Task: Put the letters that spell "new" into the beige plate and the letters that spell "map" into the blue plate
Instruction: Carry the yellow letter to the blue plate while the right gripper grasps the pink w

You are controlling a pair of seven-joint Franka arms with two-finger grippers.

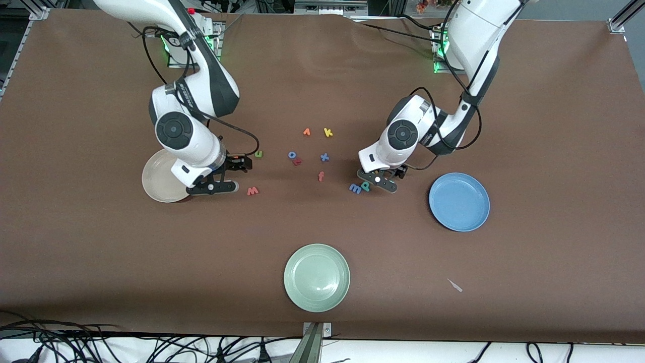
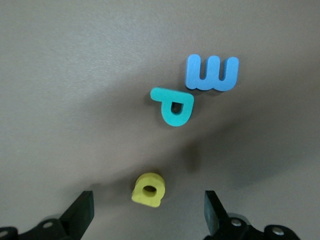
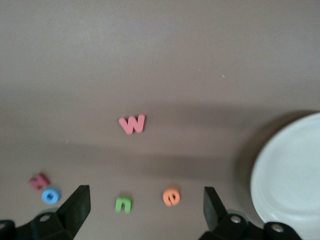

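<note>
From the front camera, both arms work over the table: the left gripper (image 1: 377, 180) beside the blue m (image 1: 355, 188) and teal p (image 1: 365, 186), short of the empty blue plate (image 1: 459, 201); the right gripper (image 1: 225, 175) hangs by the beige plate (image 1: 153, 177), near the pink w (image 1: 252, 190). The left wrist view shows wide-open fingers (image 2: 80, 212) flanking the yellow a (image 2: 148, 189); closing on it looks next. The right wrist view shows spread fingers (image 3: 77, 205) above the green n (image 3: 123, 203) and orange e (image 3: 171, 196), neither gripped.
</note>
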